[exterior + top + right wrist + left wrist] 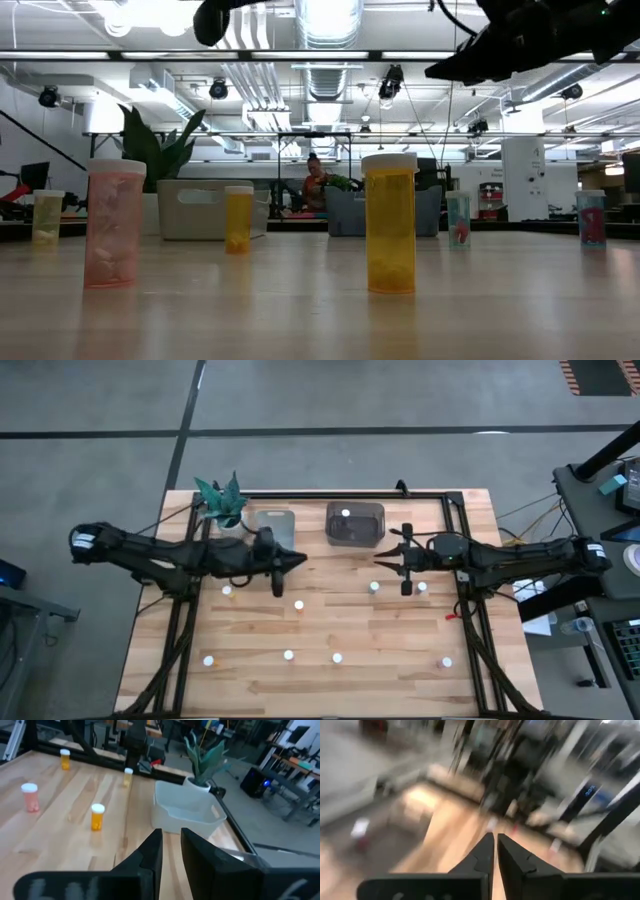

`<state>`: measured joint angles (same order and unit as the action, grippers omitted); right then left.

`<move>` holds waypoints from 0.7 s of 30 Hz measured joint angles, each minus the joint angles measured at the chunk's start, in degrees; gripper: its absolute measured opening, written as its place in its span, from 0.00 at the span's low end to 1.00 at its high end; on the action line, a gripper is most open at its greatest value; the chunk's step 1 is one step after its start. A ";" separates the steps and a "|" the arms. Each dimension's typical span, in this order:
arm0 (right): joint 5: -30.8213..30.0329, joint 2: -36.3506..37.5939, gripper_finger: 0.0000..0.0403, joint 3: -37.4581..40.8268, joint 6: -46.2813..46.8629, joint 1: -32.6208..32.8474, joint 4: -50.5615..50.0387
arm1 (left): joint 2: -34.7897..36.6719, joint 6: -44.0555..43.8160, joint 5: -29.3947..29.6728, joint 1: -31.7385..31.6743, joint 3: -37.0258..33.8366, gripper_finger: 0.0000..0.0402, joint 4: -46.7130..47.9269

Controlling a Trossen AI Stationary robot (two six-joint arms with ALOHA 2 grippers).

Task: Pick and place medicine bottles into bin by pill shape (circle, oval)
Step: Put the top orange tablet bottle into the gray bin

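Medicine bottles [299,604] all upright, caps up, scattered across table [400,660]. One sits in dark bin [355,525]; white bin [275,523] looks empty. Left gripper [296,561] pinched closed, holding nothing; right gripper [384,561] barely parted, holding nothing.

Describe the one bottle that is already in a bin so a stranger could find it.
Look at the table's far edge, where a white bin sits beside a dark bin. The bottle lies inside the dark bin; every other white-capped bottle stands on bare wood.
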<state>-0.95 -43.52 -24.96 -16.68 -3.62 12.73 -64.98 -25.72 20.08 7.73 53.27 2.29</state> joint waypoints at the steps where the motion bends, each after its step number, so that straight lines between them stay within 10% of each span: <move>1: 0.00 0.32 0.15 0.12 -0.03 0.00 -0.03 | -1.48 -1.95 -0.08 0.02 2.53 0.02 5.87; 9: 0.02 0.75 0.15 0.92 -0.55 0.00 -0.48 | -13.23 -6.98 -7.52 1.35 17.32 0.01 37.44; 21: 0.02 0.72 0.15 1.56 -0.38 0.00 -0.46 | -25.61 -4.41 -12.19 6.26 19.13 0.01 43.54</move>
<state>-0.93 -42.81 -23.40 -17.06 -3.62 12.27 -90.59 -30.13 7.89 13.99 72.40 45.83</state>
